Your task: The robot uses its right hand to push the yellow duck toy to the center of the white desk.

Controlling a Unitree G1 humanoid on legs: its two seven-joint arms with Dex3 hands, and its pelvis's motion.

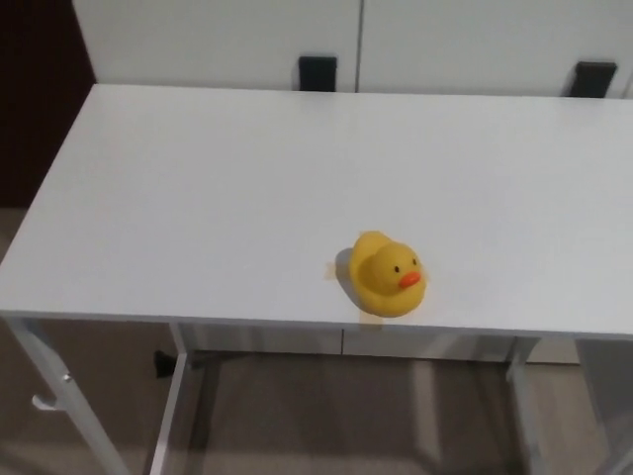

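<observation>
Head view: yellow duck toy (387,275) sits near white desk (198,198) front edge (upright); neither hand shows.

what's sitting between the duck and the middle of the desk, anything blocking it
Nothing visible. The yellow duck toy sits near the front edge of the white desk, and the desktop from it back toward the middle is bare. Neither robot hand is in view, so nothing can be said about a hand's path to it.

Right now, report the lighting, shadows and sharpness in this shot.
Head view: soft, even light on the white desk, no glare; the yellow duck toy casts only a faint shadow to its left; the picture is slightly soft overall, without motion blur; neither hand is in view.
</observation>
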